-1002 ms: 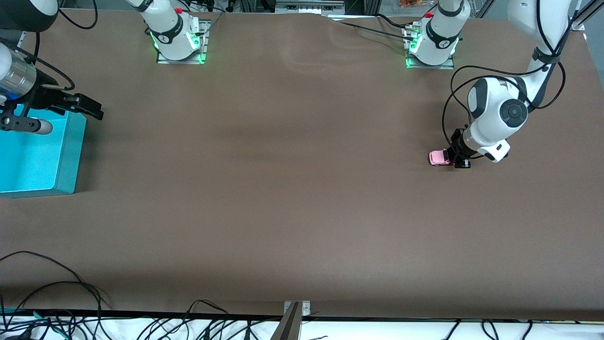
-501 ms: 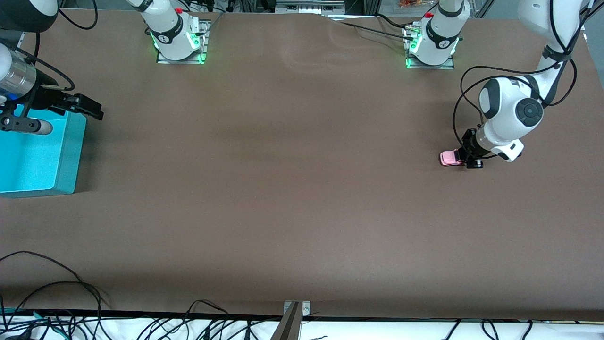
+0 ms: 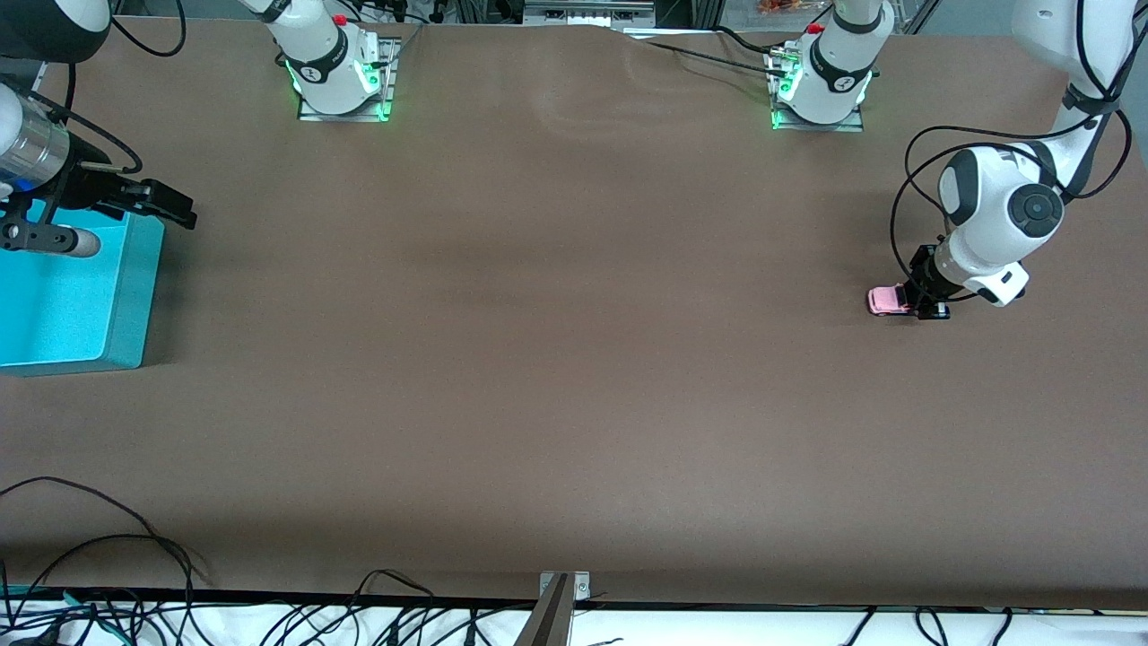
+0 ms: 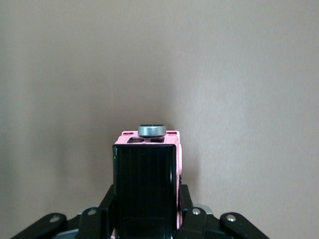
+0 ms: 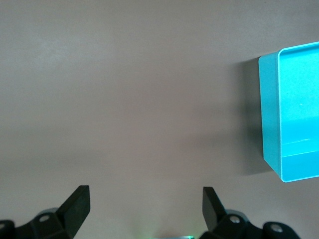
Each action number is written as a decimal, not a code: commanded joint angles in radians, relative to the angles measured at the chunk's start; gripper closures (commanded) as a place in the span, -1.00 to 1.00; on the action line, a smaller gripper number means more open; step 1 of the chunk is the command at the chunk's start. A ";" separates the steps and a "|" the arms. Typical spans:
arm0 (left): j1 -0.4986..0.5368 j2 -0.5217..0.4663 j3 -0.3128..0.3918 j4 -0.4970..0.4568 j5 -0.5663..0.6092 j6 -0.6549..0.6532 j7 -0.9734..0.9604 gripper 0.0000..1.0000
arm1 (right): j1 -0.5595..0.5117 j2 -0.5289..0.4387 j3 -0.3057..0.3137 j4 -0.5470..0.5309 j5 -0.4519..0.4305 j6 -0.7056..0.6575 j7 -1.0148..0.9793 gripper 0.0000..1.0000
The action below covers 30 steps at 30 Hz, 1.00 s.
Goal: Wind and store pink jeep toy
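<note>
Left pincer (image 3: 924,303) clamped on the pink jeep toy (image 3: 888,301) low at the surface (image 3: 556,359), right pincer (image 5: 144,204) waited spread apart beside the turquoise bin (image 3: 81,296)

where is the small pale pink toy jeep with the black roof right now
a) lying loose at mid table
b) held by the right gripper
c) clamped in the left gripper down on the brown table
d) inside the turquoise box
c: the left gripper is shut on the small pale pink toy jeep at the brown table; in the left wrist view its fingers flank the black roof.
</note>
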 commanded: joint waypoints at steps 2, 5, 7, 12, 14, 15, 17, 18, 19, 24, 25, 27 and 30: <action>0.035 0.111 0.003 0.038 0.034 0.057 0.017 0.42 | 0.003 0.013 -0.003 0.030 0.002 -0.023 0.014 -1.00; 0.072 0.119 0.003 0.048 0.057 0.060 0.031 0.42 | 0.003 0.013 -0.003 0.030 0.001 -0.023 0.014 -1.00; 0.084 0.120 0.005 0.056 0.083 0.060 0.034 0.42 | 0.003 0.013 -0.003 0.033 0.001 -0.023 0.014 -1.00; 0.115 0.139 0.016 0.074 0.111 0.063 0.043 0.42 | 0.003 0.016 -0.003 0.036 0.001 -0.023 0.014 -1.00; 0.118 0.152 0.017 0.085 0.111 0.063 0.043 0.42 | 0.003 0.016 -0.003 0.036 0.001 -0.023 0.014 -1.00; 0.121 0.160 0.017 0.090 0.111 0.064 0.043 0.42 | 0.003 0.016 -0.003 0.036 0.002 -0.023 0.014 -1.00; 0.124 0.172 0.017 0.102 0.111 0.066 0.043 0.42 | 0.003 0.016 -0.003 0.036 0.002 -0.023 0.014 -1.00; 0.126 0.175 0.017 0.103 0.112 0.070 0.043 0.42 | 0.003 0.016 -0.003 0.036 0.002 -0.023 0.014 -1.00; 0.127 0.178 0.019 0.105 0.112 0.073 0.043 0.42 | 0.003 0.016 -0.003 0.036 0.001 -0.023 0.014 -1.00; 0.137 0.188 0.025 0.108 0.116 0.078 0.043 0.42 | 0.003 0.016 -0.003 0.036 0.002 -0.023 0.016 -1.00; 0.135 0.191 0.026 0.108 0.116 0.078 0.043 0.42 | 0.003 0.016 -0.003 0.036 0.002 -0.023 0.014 -1.00; 0.138 0.198 0.026 0.117 0.117 0.078 0.045 0.42 | 0.003 0.016 -0.003 0.036 0.002 -0.023 0.014 -1.00; 0.154 0.202 0.033 0.128 0.154 0.080 0.043 0.42 | 0.003 0.016 -0.003 0.036 0.001 -0.023 0.016 -1.00</action>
